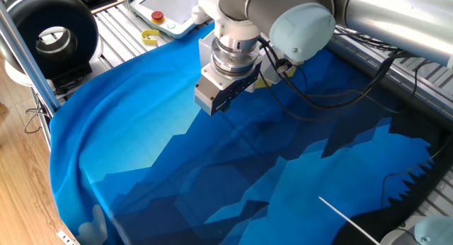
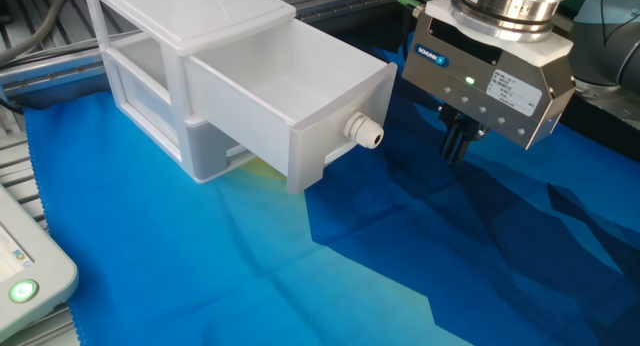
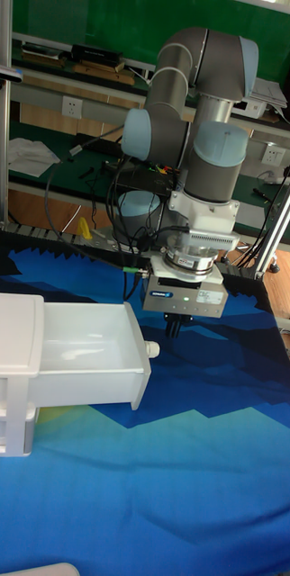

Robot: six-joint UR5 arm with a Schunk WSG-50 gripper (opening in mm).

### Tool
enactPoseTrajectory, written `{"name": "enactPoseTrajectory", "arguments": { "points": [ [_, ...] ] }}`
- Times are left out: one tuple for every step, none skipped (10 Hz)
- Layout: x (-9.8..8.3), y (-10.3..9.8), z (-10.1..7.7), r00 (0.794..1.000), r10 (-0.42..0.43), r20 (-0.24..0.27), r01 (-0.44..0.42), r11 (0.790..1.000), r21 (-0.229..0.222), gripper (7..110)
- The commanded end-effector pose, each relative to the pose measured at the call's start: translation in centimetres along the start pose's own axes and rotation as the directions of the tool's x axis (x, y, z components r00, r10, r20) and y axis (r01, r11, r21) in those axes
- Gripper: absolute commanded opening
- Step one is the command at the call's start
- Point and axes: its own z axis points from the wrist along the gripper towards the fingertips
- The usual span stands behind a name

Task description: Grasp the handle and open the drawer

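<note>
Blue cloth [image 1: 177,153] w/ lighter & darker angular patches covers the table. Black ring [image 1: 49,29] sits at far-left corner of one fixed view, on a slatted metal surface. Yellow loop [image 1: 150,37] lies near cloth edge, just beside white pendant [image 1: 170,8] w/ red button [image 1: 157,17]. In other fixed view, a green light [image 2: 22,290] glows on white device at lower left.

Drawer [image 2: 275,91] pulled out of its unit on the cloth [image 2: 300,276], handle [image 2: 364,132] frontward, gripper [image 2: 458,146] just beside, apart.
</note>
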Motion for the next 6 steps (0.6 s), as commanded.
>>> {"name": "enactPoseTrajectory", "arguments": {
  "points": [
    [-2.0,0.1,-0.2,0.996,-0.032,0.078,0.032,0.999,-0.005,7],
    [-3.1,-0.1,-0.3,0.991,-0.052,0.122,0.051,0.999,0.009,7],
    [-3.4,-0.2,-0.3,0.990,-0.054,0.134,0.052,0.999,0.013,7],
    [-2.7,0.6,-0.3,0.994,-0.028,0.108,0.031,0.999,-0.024,7],
    [-0.5,1.2,-0.2,1.000,0.017,0.020,-0.016,0.998,-0.053,7],
    [1.0,-0.1,-0.1,0.998,0.041,-0.041,-0.041,0.999,0.002,7]
  ]
}}
